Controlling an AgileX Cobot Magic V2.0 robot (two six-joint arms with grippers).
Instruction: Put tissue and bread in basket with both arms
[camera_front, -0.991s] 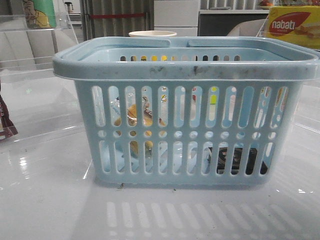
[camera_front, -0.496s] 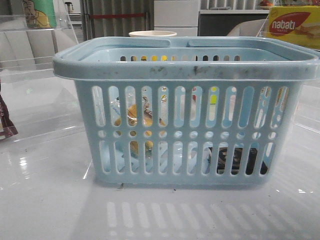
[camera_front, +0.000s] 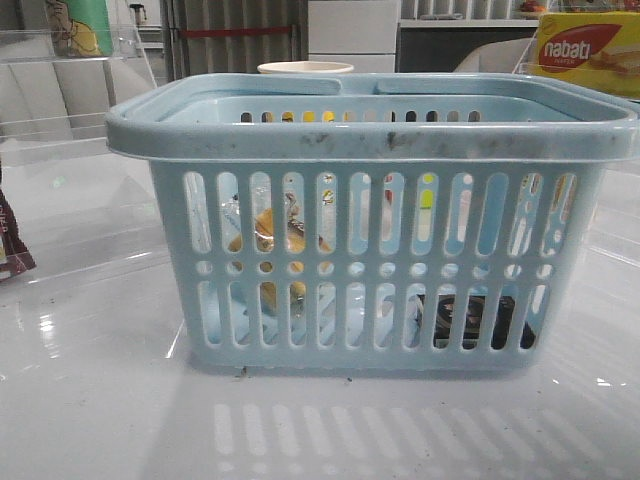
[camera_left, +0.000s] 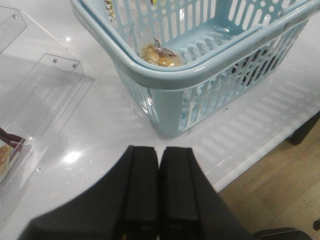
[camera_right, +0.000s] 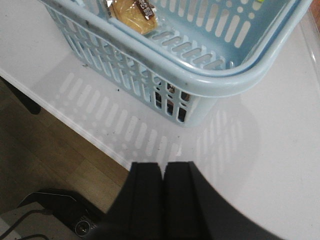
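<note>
The light blue basket stands in the middle of the white table. Inside it, on the left, lies the bread in its clear packet, also visible as bread and bread from the wrists. The black tissue packet lies on the basket floor at the right, seen through the slots as tissue. My left gripper is shut and empty, held back above the table near the basket's corner. My right gripper is shut and empty, over the table edge, apart from the basket.
A yellow-red nabati box sits at the back right. A pale cup stands behind the basket. Clear acrylic stands and a dark brown-maroon packet are at the left. The table's front edge drops to a wooden floor.
</note>
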